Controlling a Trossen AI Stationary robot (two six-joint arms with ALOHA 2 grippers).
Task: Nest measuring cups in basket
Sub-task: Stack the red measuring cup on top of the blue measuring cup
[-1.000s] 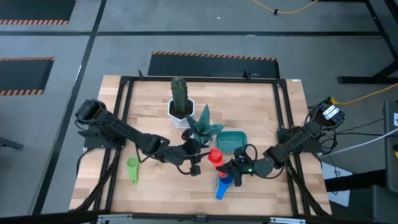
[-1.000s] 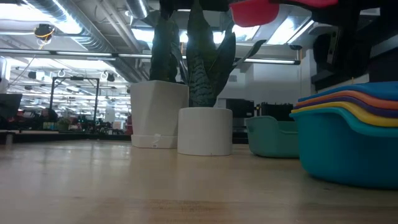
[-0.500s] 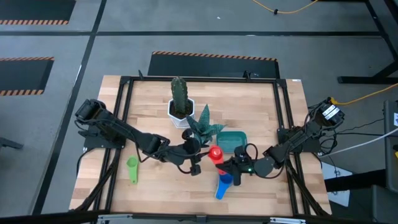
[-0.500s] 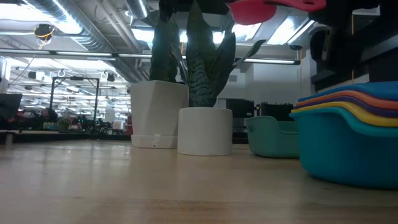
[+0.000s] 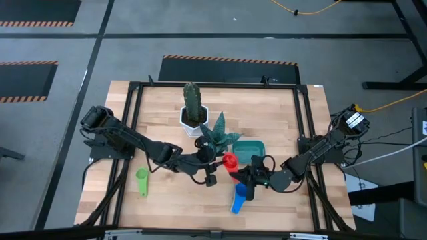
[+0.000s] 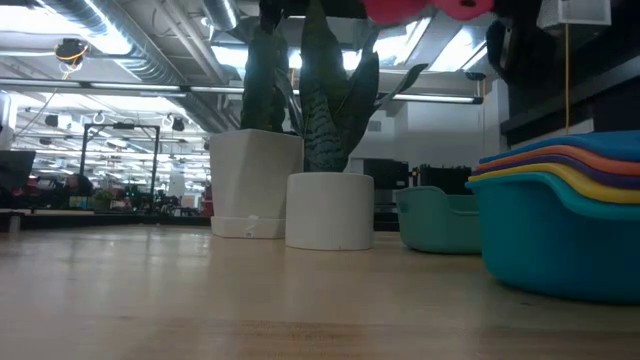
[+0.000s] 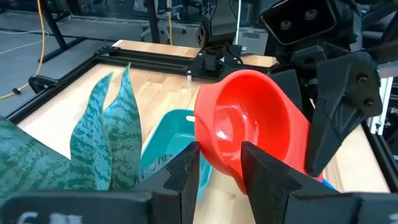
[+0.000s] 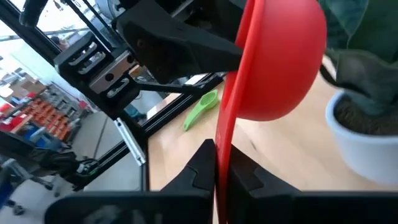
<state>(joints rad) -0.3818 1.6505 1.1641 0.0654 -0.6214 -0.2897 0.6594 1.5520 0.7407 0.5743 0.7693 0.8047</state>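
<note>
A red measuring cup [image 5: 229,162] hangs above the table's middle, near the teal basket [image 5: 248,151]. My right gripper [image 5: 243,175] is shut on its handle. My left gripper [image 7: 221,175] stands slightly open right at the lower edge of the red bowl [image 7: 249,127], coming from the table's left. A nested stack of blue, orange and yellow measuring cups [image 6: 565,235] rests on the table near the front edge. A green measuring cup [image 5: 142,181] lies alone on the wood at the left. My right gripper pinches the red cup's flat handle [image 8: 222,146] between its two fingers, which reach nearly level from the table's right. The cup is lifted clear and rolled onto its side, so its bowl [image 8: 280,56] opens sideways. My left gripper may touch the bowl's lower rim [image 7: 214,163]; I cannot tell.
A white hexagonal cactus pot [image 5: 193,115] and a white snake plant pot [image 6: 329,210] stand just beyond the grippers, the plant's leaves [image 7: 106,137] close to the left gripper. A black frame [image 5: 133,133] runs around the tabletop.
My right gripper has risen a little and rolled its wrist, still shut on the handle. The red cup has tipped further onto its side and drifted slightly toward the far edge and my left gripper.
</note>
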